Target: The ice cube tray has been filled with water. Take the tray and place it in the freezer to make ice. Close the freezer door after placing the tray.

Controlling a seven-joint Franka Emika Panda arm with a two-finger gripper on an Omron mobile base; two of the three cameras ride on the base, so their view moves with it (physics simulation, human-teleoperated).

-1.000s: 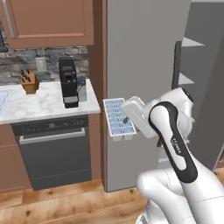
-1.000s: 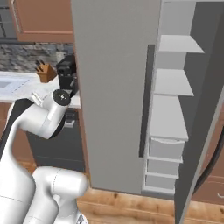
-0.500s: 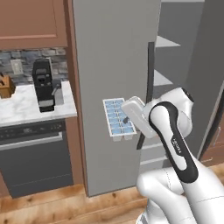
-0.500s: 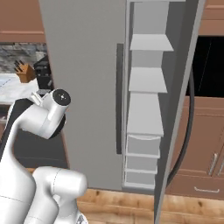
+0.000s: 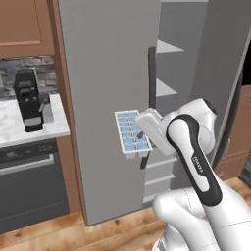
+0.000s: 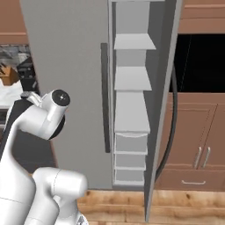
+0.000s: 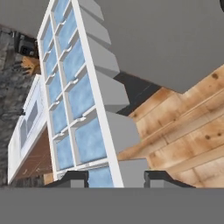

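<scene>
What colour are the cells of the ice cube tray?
Light blue, in the white ice cube tray; clearest in the hand view.

small lettering on arm (image 5: pixel 198 164), unreadable

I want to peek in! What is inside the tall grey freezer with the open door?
Inside the tall grey freezer sit white shelves above stacked white drawers. The shelves look bare. The shut drawers hide whatever they hold, and the closed grey door covers the other side.

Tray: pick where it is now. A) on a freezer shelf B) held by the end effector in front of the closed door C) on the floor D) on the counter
B: the tray sits in the end effector, before the closed grey door.
</scene>
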